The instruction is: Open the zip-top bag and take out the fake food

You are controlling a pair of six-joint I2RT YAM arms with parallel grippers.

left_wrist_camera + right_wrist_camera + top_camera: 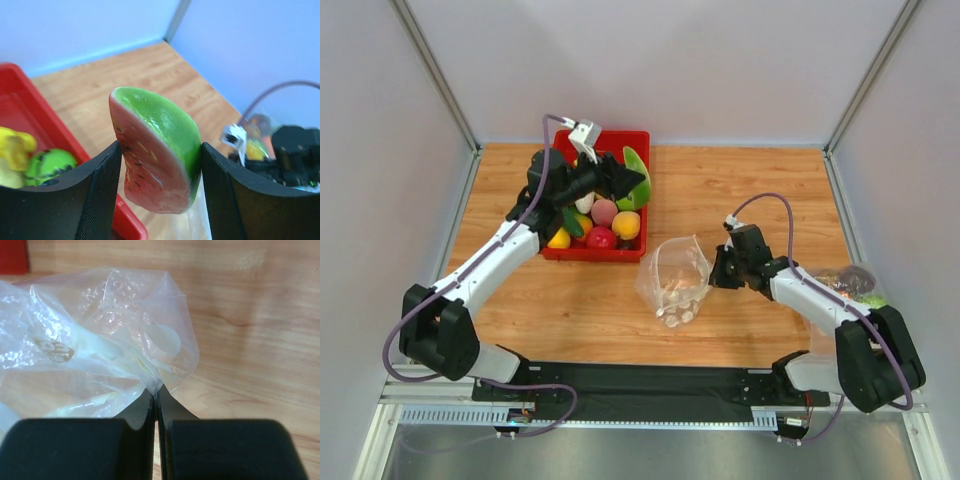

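Right hand [718, 268] is the near one. Its two fingers [134, 414] are pressed tight together on a thin edge of the zip-top bag [675, 280], at the bag's 3 o'clock side. The bag is clear and crinkly, with round white dots. It lies on the wooden bench [750, 190] near the middle and puffs up a bit. Pale lumps [678, 312] show through at its 6 o'clock end; I cannot tell what they are. At 3 o'clock from the right hand, past its arm, sits another clear bag [850, 283] with dark and coloured bits inside.

Farther back, at 11 o'clock from the zip-top bag, is a red tray [595, 256] full of toy fruit in yellow, red, pink and orange. Over the tray's 3 o'clock side hangs the left hand [630, 186]. It is clamped on a toy watermelon slice [157, 150], with one finger on each side. The slice has a shiny green skin and a red face with little dark seeds. In the left wrist view the tray is at 9 o'clock from the slice, with a yellow toy [15, 150] and a green toy [50, 165] in it.
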